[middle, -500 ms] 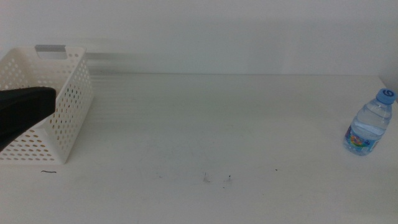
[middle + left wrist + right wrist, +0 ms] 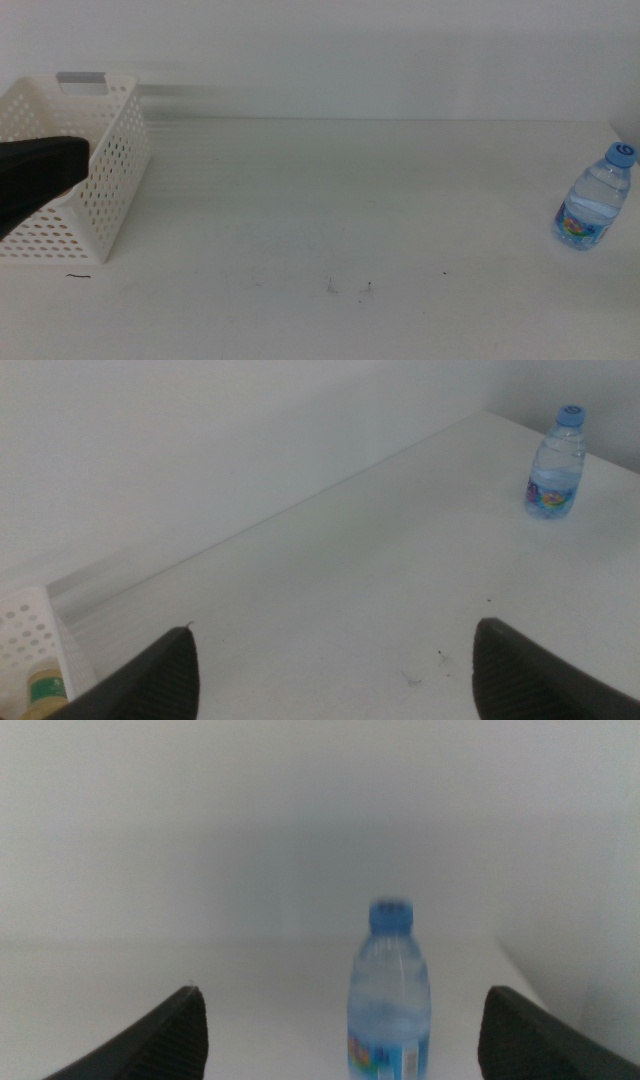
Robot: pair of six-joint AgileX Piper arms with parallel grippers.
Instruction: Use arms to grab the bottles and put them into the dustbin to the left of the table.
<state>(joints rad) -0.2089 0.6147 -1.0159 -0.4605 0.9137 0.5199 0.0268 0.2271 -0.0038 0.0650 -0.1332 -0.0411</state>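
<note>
White desk (image 2: pixel 330 200), plain white wall behind, a few dark specks near the front edge. Dustbin (image 2: pixel 80 170) sits at the far left of the desk, perforated white walls, grey handle bar at the far rim.

Left gripper (image 2: pixel 40 175) hangs over the dustbin's near-right wall, seen only as a dark blunt end in the middle view. Versus 0.5 s ago it has barely shifted, maybe a touch lower and further left; nothing else on the desk moved. Its wrist view shows both fingers (image 2: pixel 160 675) well apart with nothing between them, and a yellow tea bottle (image 2: pixel 45 690) lying inside the dustbin by its wall. My read: that drop is done and this arm is idle or about to pull back.

Water bottle (image 2: pixel 597 198) stands upright at the far right of the desk, blue cap on, well apart from the dustbin. Same spot as 0.5 s ago.

Right gripper (image 2: pixel 340 1045) is not visible in the middle view. Its wrist view shows fingers (image 2: pixel 150 1040) spread wide, empty, with the water bottle centred ahead of the gap, slightly blurred.

Red can not visible in any view. Likely next: right arm closes in on the water bottle. At least 1 bottle left to bin.
</note>
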